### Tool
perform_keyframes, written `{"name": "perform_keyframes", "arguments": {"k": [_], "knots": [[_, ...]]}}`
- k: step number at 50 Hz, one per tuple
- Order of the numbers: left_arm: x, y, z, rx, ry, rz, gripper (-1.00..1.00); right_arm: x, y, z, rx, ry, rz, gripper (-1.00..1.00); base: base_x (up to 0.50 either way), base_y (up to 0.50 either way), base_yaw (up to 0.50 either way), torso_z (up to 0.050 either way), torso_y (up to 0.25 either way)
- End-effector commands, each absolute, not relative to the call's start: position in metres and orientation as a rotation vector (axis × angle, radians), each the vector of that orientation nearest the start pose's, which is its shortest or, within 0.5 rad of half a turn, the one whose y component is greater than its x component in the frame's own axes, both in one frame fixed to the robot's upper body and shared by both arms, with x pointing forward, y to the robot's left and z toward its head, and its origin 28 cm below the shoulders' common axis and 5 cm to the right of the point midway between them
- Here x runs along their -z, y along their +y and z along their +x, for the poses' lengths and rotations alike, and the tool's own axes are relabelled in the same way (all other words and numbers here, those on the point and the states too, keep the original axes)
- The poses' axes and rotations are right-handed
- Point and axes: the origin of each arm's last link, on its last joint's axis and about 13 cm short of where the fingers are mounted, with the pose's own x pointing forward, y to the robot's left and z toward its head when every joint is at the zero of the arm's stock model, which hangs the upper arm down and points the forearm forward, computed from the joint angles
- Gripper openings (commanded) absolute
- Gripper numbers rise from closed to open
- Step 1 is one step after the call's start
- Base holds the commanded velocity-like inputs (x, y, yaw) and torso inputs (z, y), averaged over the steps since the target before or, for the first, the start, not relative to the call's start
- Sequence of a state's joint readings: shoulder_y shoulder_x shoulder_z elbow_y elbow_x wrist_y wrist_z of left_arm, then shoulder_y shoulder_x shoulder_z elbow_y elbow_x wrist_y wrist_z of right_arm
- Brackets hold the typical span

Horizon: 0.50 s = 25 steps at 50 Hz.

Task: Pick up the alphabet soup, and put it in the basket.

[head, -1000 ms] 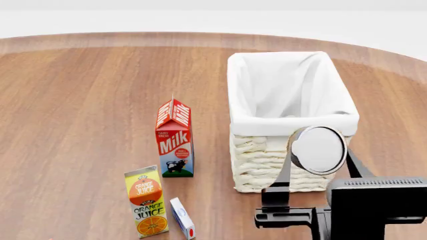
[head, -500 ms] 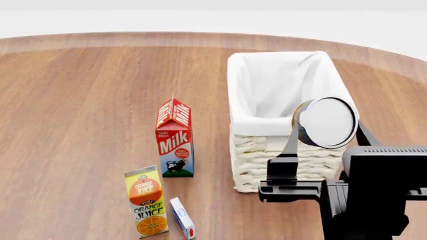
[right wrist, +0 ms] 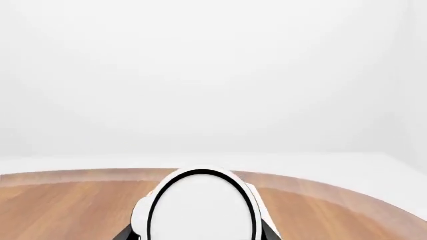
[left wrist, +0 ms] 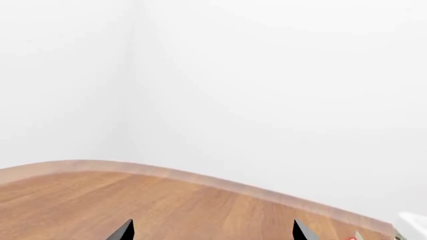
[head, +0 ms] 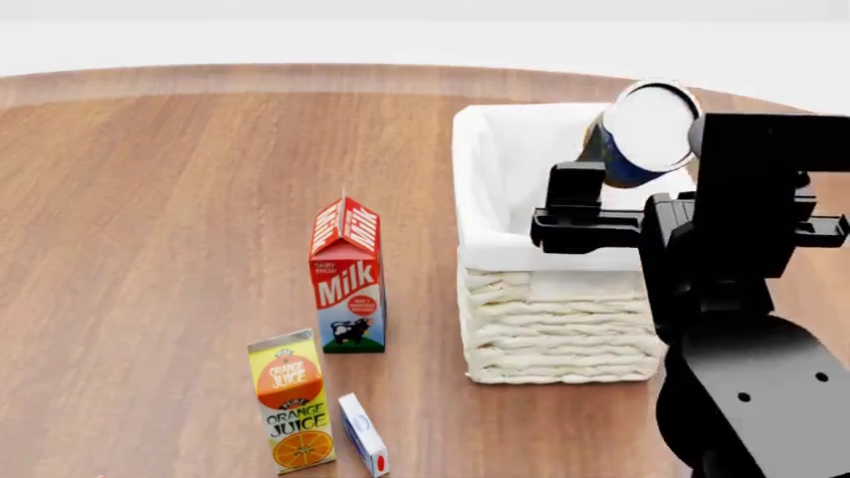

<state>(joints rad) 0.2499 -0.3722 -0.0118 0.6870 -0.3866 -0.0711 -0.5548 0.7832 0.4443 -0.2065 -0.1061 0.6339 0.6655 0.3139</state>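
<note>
On the left of the round brown wooden table (head: pixel 159 199), the orange-and-yellow orange juice carton (head: pixel 291 414), the small white-and-blue box (head: pixel 362 434) lying flat beside it and the upright red-and-white milk carton (head: pixel 348 277) stand exactly where they did a second ago. The left gripper (left wrist: pixel 212 231) is out of the head view; only its two dark fingertips (left wrist: pixel 123 231) show in the wrist view, spread apart with nothing between them.

Further right, the alphabet soup (head: pixel 640 133), a small blue-labelled can with a flat white top, has risen sharply: a second ago it hung in front of the near wall of the cream-white woven wicker basket (head: pixel 558 329), and now it hangs tilted above the cloth-lined opening, toward the far right corner. The right gripper (head: pixel 624 174) is clenched on the can. By this reckoning the carry is nearly done, and lowering and releasing remain.

The table's surface is smooth, with a paler curved edge. The room beyond is plain white wall and floor.
</note>
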Motion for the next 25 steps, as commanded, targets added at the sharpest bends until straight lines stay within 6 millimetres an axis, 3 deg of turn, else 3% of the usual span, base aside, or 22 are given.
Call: {"name": "perform_keyframes", "arguments": {"k": [1, 15, 25], "knots": [[-0.113, 0.248, 0.155, -0.315, -0.299, -0.117, 1.0, -0.242, -0.151, 0.37, -0.009, -0.081, 0.013, -1.0, 0.0, 0.0, 0.0, 0.0, 0.0], [-0.112, 0.246, 0.158, -0.318, -0.296, -0.116, 1.0, -0.276, -0.148, 0.398, -0.03, -0.022, -0.037, -1.0, 0.0, 0.0, 0.0, 0.0, 0.001], [-0.113, 0.247, 0.159, -0.331, -0.298, -0.098, 1.0, -0.282, -0.143, 0.415, -0.05, 0.032, -0.037, -1.0, 0.0, 0.0, 0.0, 0.0, 0.001]]}}
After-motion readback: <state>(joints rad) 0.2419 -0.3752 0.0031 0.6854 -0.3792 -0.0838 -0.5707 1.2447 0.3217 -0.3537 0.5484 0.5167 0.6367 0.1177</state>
